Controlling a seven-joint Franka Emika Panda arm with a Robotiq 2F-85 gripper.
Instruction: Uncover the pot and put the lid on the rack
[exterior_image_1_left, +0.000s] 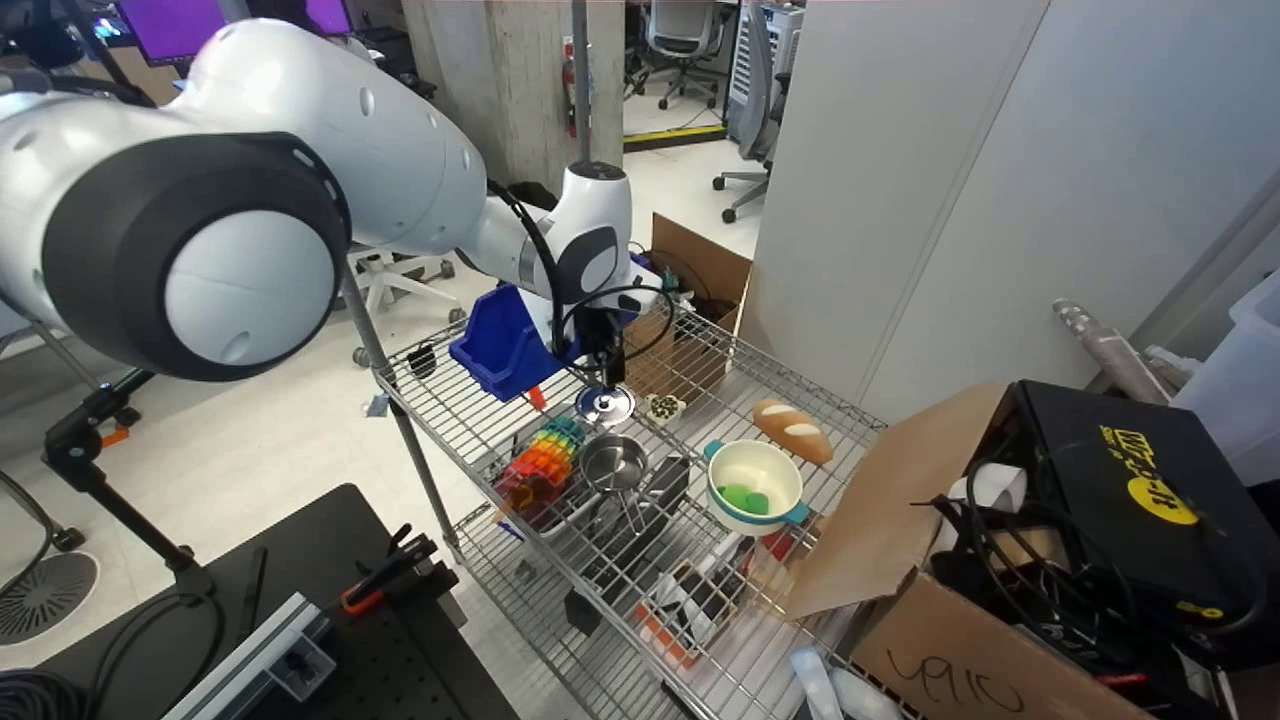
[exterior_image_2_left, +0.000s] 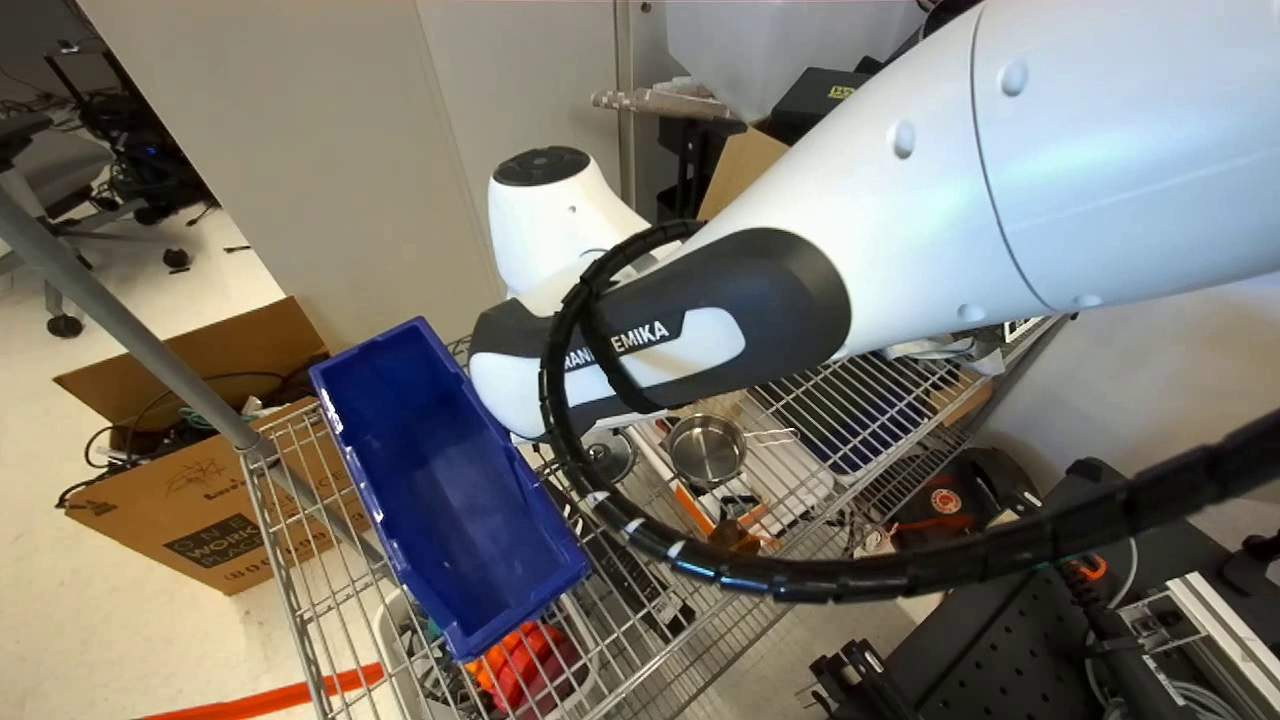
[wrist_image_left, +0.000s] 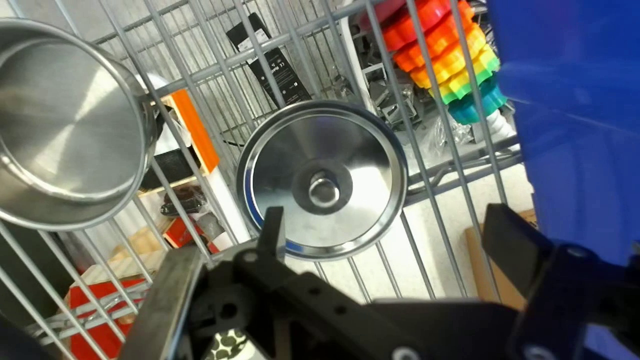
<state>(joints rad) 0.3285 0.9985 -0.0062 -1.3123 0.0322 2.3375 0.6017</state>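
Observation:
The pot (exterior_image_1_left: 612, 460) is uncovered and upright on the wire rack (wrist_image_left: 420, 163), left of the lid in the wrist view (wrist_image_left: 70, 120). The lid (wrist_image_left: 350, 215) lies flat, knob up, on the rack's wires beside the pot, apart from it. It shows in both exterior views (exterior_image_1_left: 605, 405) (exterior_image_2_left: 612, 458). The pot also shows in an exterior view (exterior_image_2_left: 707, 450). My gripper (wrist_image_left: 387, 217) is open and empty above the rack. Its left finger overlaps the lid's near edge in view; the right finger is beside the blue bin. Contact cannot be told. The arm hides the gripper in an exterior view.
A blue bin (exterior_image_2_left: 440, 490) stands close beside the gripper, also in the wrist view (wrist_image_left: 580, 100). A green-rimmed bowl (exterior_image_1_left: 757, 462), a bread loaf (exterior_image_1_left: 792, 430) and a small spotted item (exterior_image_1_left: 664, 407) are on the rack. An open cardboard box (exterior_image_1_left: 960, 650) stands at the rack's end.

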